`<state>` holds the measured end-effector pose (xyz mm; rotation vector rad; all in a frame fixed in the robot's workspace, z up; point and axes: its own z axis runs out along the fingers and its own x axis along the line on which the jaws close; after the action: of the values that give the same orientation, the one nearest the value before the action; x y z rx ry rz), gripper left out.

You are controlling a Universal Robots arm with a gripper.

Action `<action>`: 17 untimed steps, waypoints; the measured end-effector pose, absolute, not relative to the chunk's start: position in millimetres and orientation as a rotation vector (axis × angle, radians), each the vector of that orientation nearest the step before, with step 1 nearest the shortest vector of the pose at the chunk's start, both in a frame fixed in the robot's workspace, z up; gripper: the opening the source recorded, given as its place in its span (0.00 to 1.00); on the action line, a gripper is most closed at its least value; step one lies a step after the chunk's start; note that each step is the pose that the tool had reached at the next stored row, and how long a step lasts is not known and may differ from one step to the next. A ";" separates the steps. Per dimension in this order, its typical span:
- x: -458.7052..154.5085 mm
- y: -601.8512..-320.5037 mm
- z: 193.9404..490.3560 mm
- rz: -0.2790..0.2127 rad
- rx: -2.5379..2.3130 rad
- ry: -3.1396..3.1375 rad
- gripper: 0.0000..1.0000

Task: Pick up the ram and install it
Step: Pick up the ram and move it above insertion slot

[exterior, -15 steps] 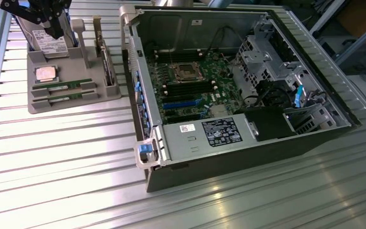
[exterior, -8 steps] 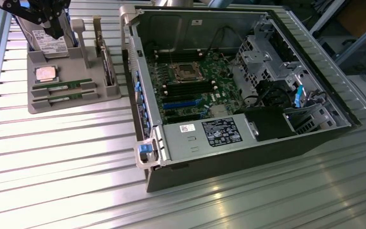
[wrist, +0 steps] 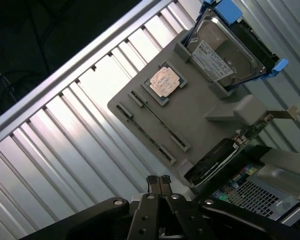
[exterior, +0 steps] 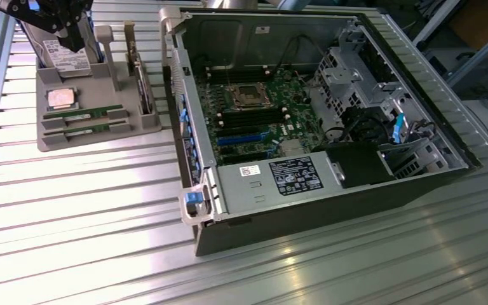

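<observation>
Exterior view: 2 ram sticks [exterior: 84, 116] stand on edge, side by side, in the gray tray [exterior: 74, 143] on the surface [exterior: 74, 210], near the open computer [exterior: 312, 127]. The pincer [wrist: 159, 181] hangs over the tray, pressed together, holding nothing.

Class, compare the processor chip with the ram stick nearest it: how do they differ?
The ram stick is long, slim and green; the processor chip is square and silvery. The ram stick stands on edge; the processor chip lies flat. Both sit on the grey tray.
</observation>
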<state>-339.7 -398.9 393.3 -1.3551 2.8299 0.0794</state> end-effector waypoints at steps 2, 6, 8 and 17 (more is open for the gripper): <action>-339.7 -398.9 393.3 0.079 -1.378 2.819 0.10; -339.7 -398.9 393.3 0.079 -1.409 2.805 0.10; -339.7 -398.9 393.3 0.079 -1.415 2.802 0.10; -339.7 -398.9 393.3 0.079 -1.468 2.775 0.10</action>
<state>-339.7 -398.9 393.3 -1.4682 2.7753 0.0792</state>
